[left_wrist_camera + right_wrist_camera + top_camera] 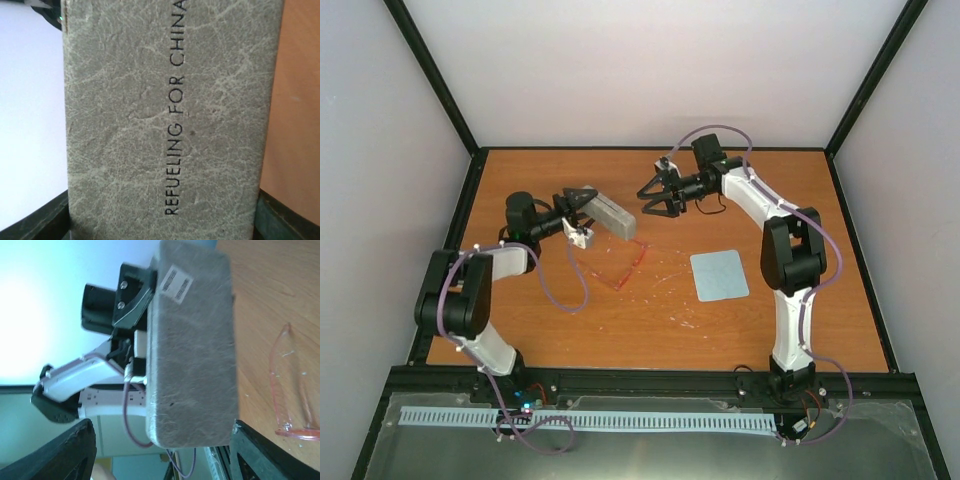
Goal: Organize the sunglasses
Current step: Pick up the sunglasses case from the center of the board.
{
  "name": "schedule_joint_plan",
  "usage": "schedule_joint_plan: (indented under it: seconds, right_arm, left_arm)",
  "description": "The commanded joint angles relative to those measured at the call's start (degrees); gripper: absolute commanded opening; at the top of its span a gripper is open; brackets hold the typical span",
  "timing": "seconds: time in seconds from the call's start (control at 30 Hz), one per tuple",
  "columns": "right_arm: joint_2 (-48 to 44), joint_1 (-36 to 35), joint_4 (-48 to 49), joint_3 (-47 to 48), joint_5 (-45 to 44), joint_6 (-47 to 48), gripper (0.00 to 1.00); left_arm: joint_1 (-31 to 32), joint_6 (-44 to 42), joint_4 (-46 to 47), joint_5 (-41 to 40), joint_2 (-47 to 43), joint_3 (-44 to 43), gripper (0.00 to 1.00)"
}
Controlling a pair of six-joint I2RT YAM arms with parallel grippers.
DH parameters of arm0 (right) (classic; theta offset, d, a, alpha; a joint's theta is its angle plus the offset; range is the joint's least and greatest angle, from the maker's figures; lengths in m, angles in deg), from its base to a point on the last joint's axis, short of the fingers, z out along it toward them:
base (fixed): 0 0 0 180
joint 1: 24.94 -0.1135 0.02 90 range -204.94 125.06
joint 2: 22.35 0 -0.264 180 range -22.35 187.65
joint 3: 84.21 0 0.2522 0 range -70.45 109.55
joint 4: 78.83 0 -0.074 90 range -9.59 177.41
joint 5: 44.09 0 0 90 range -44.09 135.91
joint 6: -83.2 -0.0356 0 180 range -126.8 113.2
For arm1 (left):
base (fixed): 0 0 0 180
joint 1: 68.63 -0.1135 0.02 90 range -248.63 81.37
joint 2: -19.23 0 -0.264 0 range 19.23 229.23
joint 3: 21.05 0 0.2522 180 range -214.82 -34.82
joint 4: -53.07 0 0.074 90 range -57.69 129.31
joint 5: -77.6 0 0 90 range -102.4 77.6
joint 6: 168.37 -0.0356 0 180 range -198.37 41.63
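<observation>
Sunglasses (625,262) lie free; left end effector (585,215) clamps lettered case (150,125), right end effector (648,202) gapes wide.

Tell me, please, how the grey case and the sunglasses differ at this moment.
The grey case is an opaque, solid slab; the sunglasses are a thin, translucent red-pink frame. The case is gripped by the left end effector; the sunglasses lie free on the table. The case bears printed lettering; the sunglasses show none. Both sit left of the blue cloth.
</observation>
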Motion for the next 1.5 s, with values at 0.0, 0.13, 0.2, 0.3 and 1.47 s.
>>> schedule_joint_plan:
  seconds: [0.0, 0.13, 0.2, 0.3, 1.47]
  right_arm:
    - [-4.32, -1.50, 1.95, -1.45, 2.95, -1.94, 0.73]
    - [-3.42, -1.52, 2.72, -1.26, 2.70, -3.18, 0.76]
    - [-2.63, -1.71, 2.80, -0.85, 2.60, -3.39, 0.76]
    - [-2.02, -2.01, 1.42, 0.34, 1.50, -2.17, 0.74]
    - [-32.51, -5.07, 36.82, -33.28, -63.31, 19.72, 0.87]
  left_arm:
    - [-0.17, -1.49, 29.28, 10.79, 6.40, -3.66, 0.24]
    - [0.18, 0.77, 38.62, 14.92, 10.88, -5.08, 0.22]
    - [0.75, 1.22, 39.35, 14.94, 11.13, -5.25, 0.22]
    - [1.22, 1.00, 33.92, 14.16, 9.13, -5.37, 0.23]
    - [1.47, 5.25, -114.72, 3.22, 17.02, -63.24, 0.04]
